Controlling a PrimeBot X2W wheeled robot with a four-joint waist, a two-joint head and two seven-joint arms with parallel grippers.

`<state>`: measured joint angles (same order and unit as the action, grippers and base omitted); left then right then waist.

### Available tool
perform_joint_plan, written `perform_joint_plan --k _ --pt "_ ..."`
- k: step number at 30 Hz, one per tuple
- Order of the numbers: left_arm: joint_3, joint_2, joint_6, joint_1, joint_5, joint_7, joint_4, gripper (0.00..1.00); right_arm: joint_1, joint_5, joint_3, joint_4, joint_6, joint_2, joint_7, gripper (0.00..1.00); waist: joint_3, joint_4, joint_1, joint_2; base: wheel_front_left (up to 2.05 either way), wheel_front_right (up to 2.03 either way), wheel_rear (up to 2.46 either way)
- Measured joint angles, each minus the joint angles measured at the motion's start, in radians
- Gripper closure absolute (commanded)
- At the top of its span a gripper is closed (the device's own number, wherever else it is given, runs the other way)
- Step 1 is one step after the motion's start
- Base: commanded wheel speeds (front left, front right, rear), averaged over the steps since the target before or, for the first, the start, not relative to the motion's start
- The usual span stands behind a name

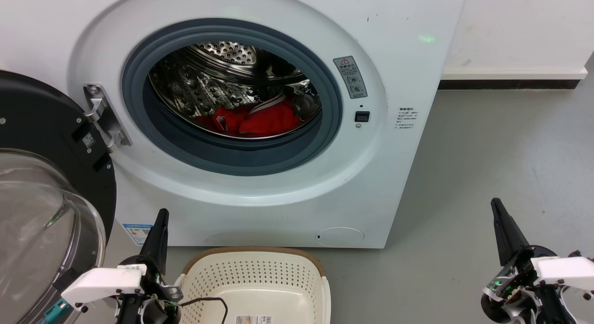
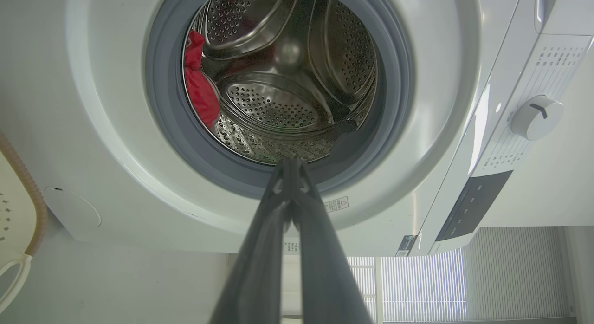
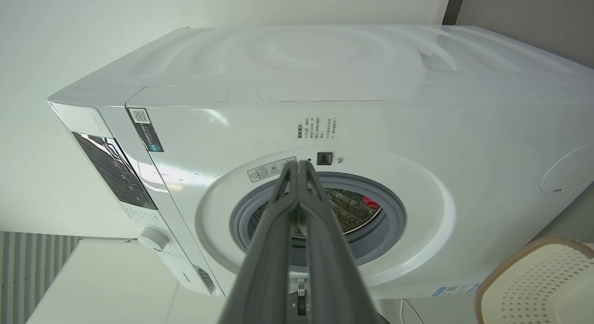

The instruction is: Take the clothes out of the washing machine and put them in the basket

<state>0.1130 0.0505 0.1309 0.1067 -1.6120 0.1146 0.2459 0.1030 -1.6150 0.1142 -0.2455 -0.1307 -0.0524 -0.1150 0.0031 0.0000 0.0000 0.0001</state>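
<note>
Red clothes [image 1: 260,119] with a white-striped trim lie at the bottom of the steel drum of the white washing machine [image 1: 399,73]; its porthole stands open. The clothes [image 2: 200,89] also show at the drum's left side in the left wrist view, and a red scrap of the clothes [image 3: 370,202] shows in the right wrist view. The cream perforated basket [image 1: 257,273] sits on the floor before the machine, nothing but a label in it. My left gripper [image 1: 161,218] is shut and holds nothing, raised well above the basket's level. My right gripper [image 1: 496,207] is shut, holds nothing, and hangs over the floor at the right.
The black-framed glass door [image 1: 41,175] hangs swung open at the left, close to my left arm. Grey floor [image 1: 487,166] spreads to the right of the machine up to a white wall with a dark skirting. A thin black cable crosses the basket's near corner.
</note>
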Motion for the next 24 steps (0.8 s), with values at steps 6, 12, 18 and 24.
perform_joint_plan --k 6,12,18,24 --pt "0.000 0.000 0.000 0.000 0.000 0.000 0.000 1.00 0.000 0.000 0.000 0.000 0.000 0.000 0.000 1.00 0.000 0.000 0.0000 0.0000 0.00 0.00 0.00" --pt "0.000 0.000 0.000 0.000 0.000 0.000 0.000 1.00 0.000 0.000 0.000 0.000 0.000 0.000 0.000 1.00 0.000 0.000 0.0000 0.0000 0.00 0.00 0.00" --pt "0.000 0.000 0.000 0.000 0.000 0.000 0.000 1.00 0.000 0.000 0.000 0.000 0.000 0.000 0.000 1.00 0.000 0.000 0.0000 0.0000 0.00 0.00 0.00" --pt "-0.001 0.000 0.000 -0.001 0.000 0.000 0.003 0.00 -0.002 0.000 0.000 -0.002 0.000 0.000 0.000 0.00 0.000 0.000 0.0001 0.0000 0.00 0.00 0.00"
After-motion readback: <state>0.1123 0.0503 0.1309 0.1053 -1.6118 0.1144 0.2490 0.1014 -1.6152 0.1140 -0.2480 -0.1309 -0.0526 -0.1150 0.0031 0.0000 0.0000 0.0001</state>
